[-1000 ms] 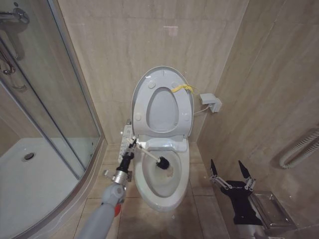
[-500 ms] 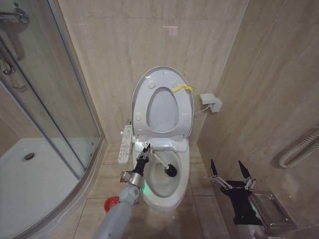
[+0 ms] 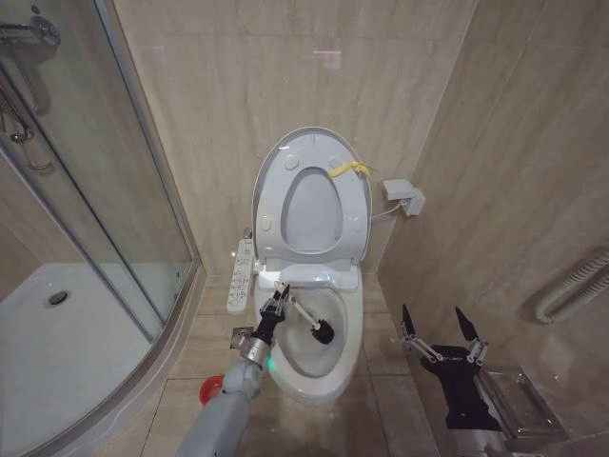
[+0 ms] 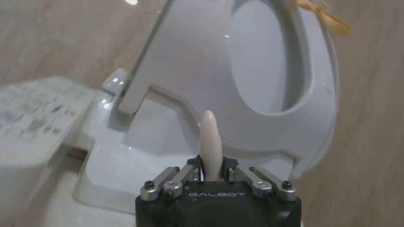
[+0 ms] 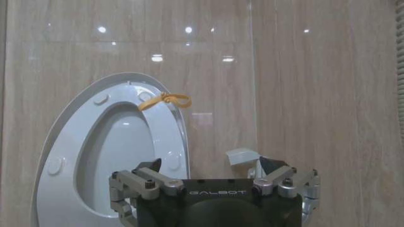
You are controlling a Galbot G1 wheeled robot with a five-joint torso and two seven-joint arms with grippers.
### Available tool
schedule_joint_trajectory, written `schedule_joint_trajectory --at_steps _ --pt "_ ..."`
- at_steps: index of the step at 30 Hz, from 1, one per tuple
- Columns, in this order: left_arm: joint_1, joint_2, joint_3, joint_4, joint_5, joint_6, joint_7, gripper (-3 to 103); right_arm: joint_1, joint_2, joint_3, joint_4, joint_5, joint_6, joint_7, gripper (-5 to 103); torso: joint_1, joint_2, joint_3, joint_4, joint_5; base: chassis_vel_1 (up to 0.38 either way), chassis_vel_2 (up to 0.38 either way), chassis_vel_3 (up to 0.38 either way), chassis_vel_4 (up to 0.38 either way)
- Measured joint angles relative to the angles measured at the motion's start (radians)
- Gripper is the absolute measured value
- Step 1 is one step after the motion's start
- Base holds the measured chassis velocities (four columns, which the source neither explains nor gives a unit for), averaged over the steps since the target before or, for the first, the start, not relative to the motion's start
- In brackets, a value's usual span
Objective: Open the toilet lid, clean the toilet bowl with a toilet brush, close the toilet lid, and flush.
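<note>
The toilet lid (image 3: pixel 269 162) stands upright against the wall with the seat ring raised in front of it, a yellow strip (image 3: pixel 348 169) tied at its edge. Below it lies the open toilet bowl (image 3: pixel 314 376). My left gripper (image 3: pixel 278 303) hovers over the bowl's left rim, shut on the white handle of the toilet brush (image 3: pixel 303 314); its dark head (image 3: pixel 324 333) is down inside the bowl. The left wrist view shows the handle (image 4: pixel 209 137) clamped in the gripper (image 4: pixel 211 172), with the lid (image 4: pixel 329 71) behind. My right gripper (image 3: pixel 442 328) waits open, low on the right, facing the lid (image 5: pixel 66 118).
A red holder cup (image 3: pixel 211 388) stands on the floor left of the bowl. The glass shower screen (image 3: pixel 95 219) and white shower tray (image 3: pixel 57 352) take up the left. A control panel (image 3: pixel 242 276) hangs beside the toilet, and a white box (image 3: pixel 404 196) sits on the right wall.
My left arm has swung right toward the bowl, carrying the brush head deeper and to the right inside it. The red cup has come into fuller sight. The right arm has not moved.
</note>
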Motion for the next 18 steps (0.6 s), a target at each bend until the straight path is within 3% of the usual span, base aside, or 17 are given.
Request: schedule_joint_trajectory --at_steps 1,4,13,16,18 --pt "0.000 0.000 0.000 0.000 0.000 0.000 0.000 20 0.000 0.000 0.000 0.000 0.000 0.000 0.000 100 0.000 0.000 0.000 0.0000 0.0000 0.000 0.000 0.000 0.000" --pt "0.005 0.014 -0.013 -0.028 0.112 -0.008 -0.026 22 0.000 0.000 0.000 0.000 0.000 0.000 0.000 100 0.000 0.000 0.000 0.0000 -0.0001 0.000 0.000 0.000 0.000" --pt "-0.032 0.006 -0.012 0.006 0.266 -0.017 -0.052 20 0.000 0.000 0.000 0.000 0.000 0.000 0.000 100 0.000 0.000 0.000 0.0000 0.0001 0.000 0.000 0.000 0.000" --pt "-0.040 -0.005 -0.008 0.011 0.251 -0.023 -0.055 20 0.000 0.000 0.000 0.000 0.000 0.000 0.000 100 0.000 0.000 0.000 0.0002 0.0001 0.000 0.000 0.000 0.000" --pt "-0.041 -0.016 0.002 0.002 0.149 -0.024 -0.057 20 0.000 0.000 0.000 0.000 0.000 0.000 0.000 100 0.000 0.000 0.000 0.0004 0.0002 0.000 0.000 0.000 0.000"
